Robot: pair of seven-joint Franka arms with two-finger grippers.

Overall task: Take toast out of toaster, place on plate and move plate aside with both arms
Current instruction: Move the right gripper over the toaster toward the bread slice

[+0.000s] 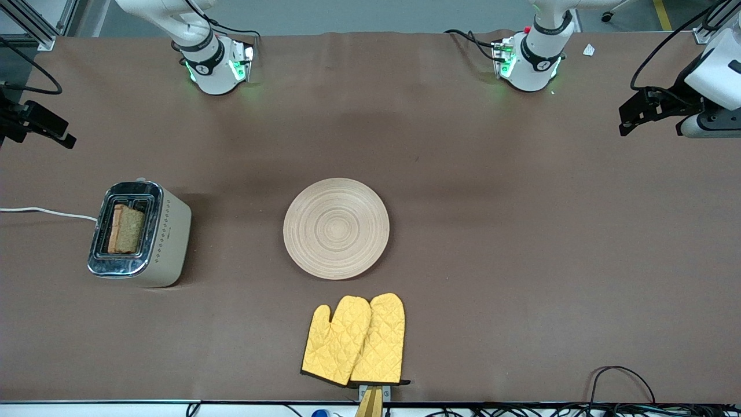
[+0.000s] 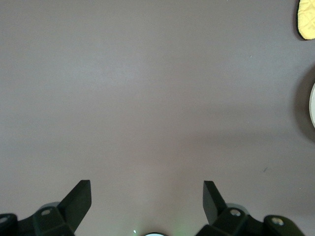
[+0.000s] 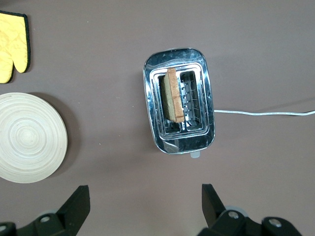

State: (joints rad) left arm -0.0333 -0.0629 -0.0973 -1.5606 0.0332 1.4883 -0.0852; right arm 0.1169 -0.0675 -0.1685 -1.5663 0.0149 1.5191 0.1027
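The toast stands upright in one slot of a chrome and cream toaster toward the right arm's end of the table. It also shows in the right wrist view. The round beige wooden plate lies bare at the table's middle, and it shows in the right wrist view too. My right gripper is open and empty, high over the table beside the toaster. My left gripper is open and empty, high over bare cloth at the left arm's end.
Two yellow oven mitts lie nearer to the front camera than the plate, at the table's front edge. A white cord runs from the toaster off the right arm's end. Brown cloth covers the table.
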